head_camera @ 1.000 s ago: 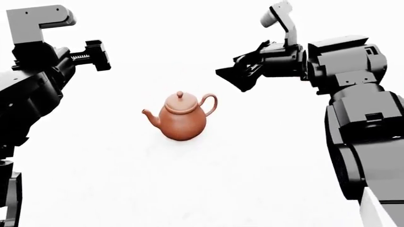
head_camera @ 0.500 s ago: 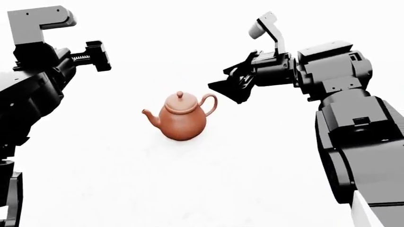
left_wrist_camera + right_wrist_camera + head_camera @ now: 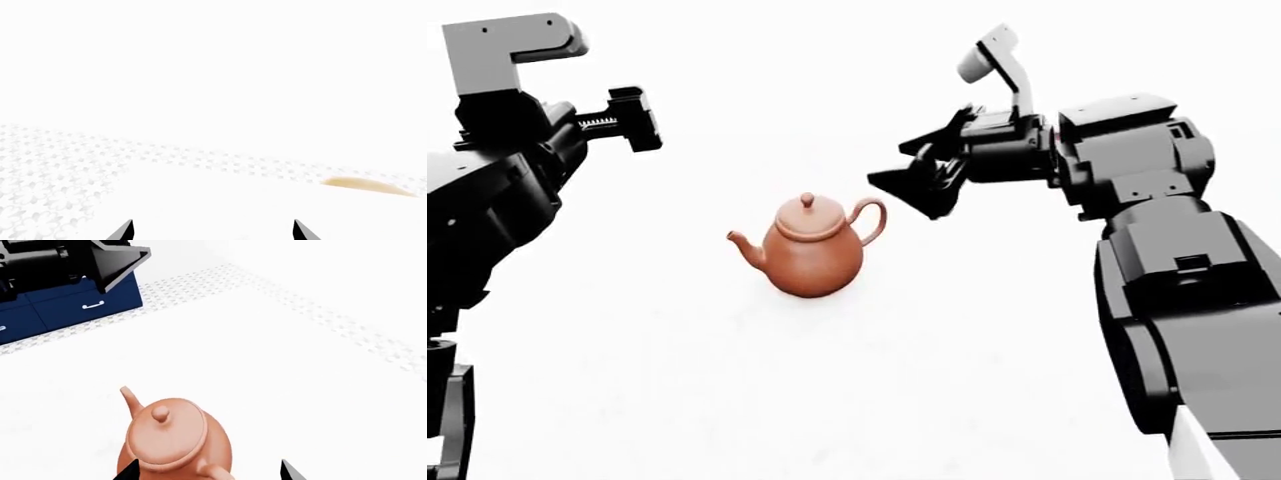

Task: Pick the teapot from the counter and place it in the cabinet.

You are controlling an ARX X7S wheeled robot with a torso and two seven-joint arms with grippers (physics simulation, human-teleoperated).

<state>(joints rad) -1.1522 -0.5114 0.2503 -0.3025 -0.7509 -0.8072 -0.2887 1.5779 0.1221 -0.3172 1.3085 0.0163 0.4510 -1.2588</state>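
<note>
The right gripper (image 3: 924, 180) is hanging above the counter (image 3: 961, 380) with its jaws parted and nothing between them, and the teapot (image 3: 810, 249) is sitting upright on the white top just below and ahead of it, its looped handle turned toward that gripper and its spout pointing away. In the right wrist view the teapot (image 3: 175, 437) is lying between the two dark fingertips (image 3: 128, 469), with the lid knob showing clearly, so the step in hand looks like the approach before the pick. The next move is probably calling for a descent until the open jaws are straddling the belly or the handle, then a closing. The left gripper (image 3: 625, 118) is waiting well apart from the pot, holding nothing; its two tips in the left wrist view are standing apart. The cabinet is showing; its navy drawers (image 3: 73, 307) are visible beyond the counter. No brand, label or writing is readable anywhere.
</note>
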